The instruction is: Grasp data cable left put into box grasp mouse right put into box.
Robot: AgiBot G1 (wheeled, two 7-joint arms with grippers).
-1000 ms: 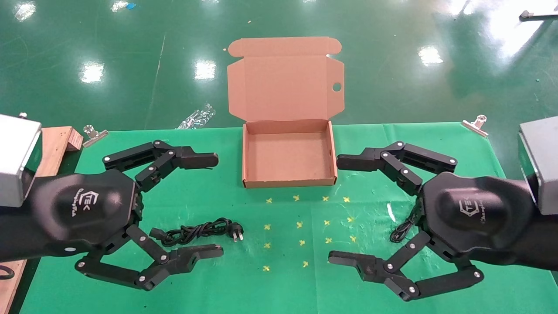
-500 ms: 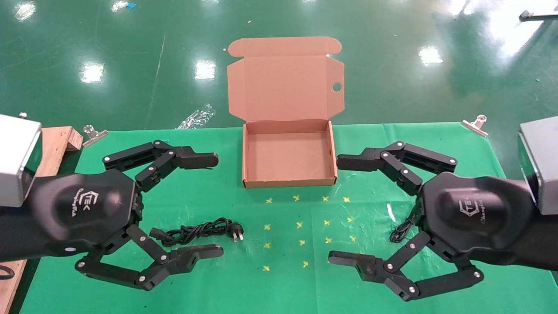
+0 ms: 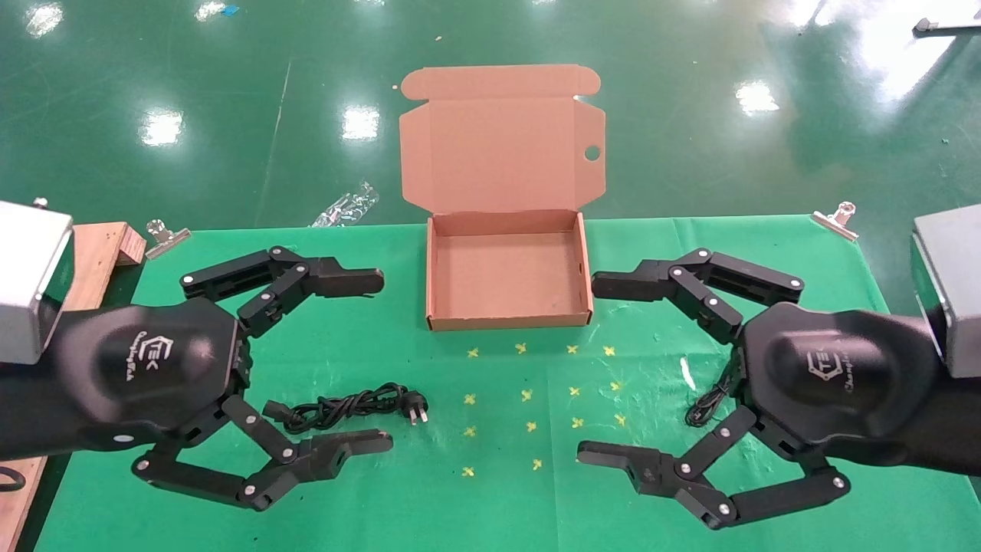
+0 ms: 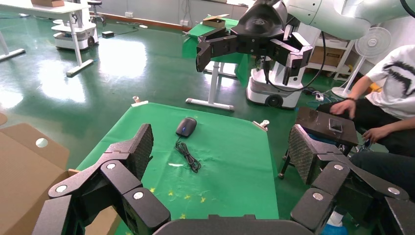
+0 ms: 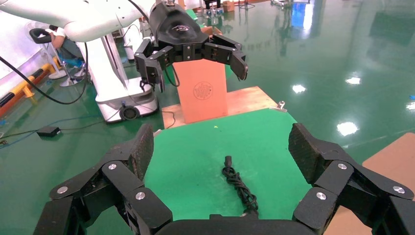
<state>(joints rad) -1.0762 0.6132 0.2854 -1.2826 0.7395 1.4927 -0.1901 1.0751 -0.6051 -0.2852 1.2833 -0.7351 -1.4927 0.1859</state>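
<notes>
The data cable (image 3: 349, 406), a twisted black bundle with a pronged plug, lies on the green cloth at the left; it also shows in the right wrist view (image 5: 239, 186). My left gripper (image 3: 379, 362) hovers over it, open and empty. The mouse (image 4: 186, 126) lies on the right of the cloth; in the head view my right arm hides it and only its thin cord (image 3: 709, 402) shows. My right gripper (image 3: 594, 369) is open and empty above that side. The brown box (image 3: 507, 316) stands open at the back centre, empty, lid up.
Yellow cross marks (image 3: 536, 399) dot the cloth in front of the box. Metal clips (image 3: 165, 236) (image 3: 835, 218) hold the cloth's back corners. A wooden block (image 3: 103, 249) sits at the far left edge. A person (image 4: 386, 105) sits beyond the table in the left wrist view.
</notes>
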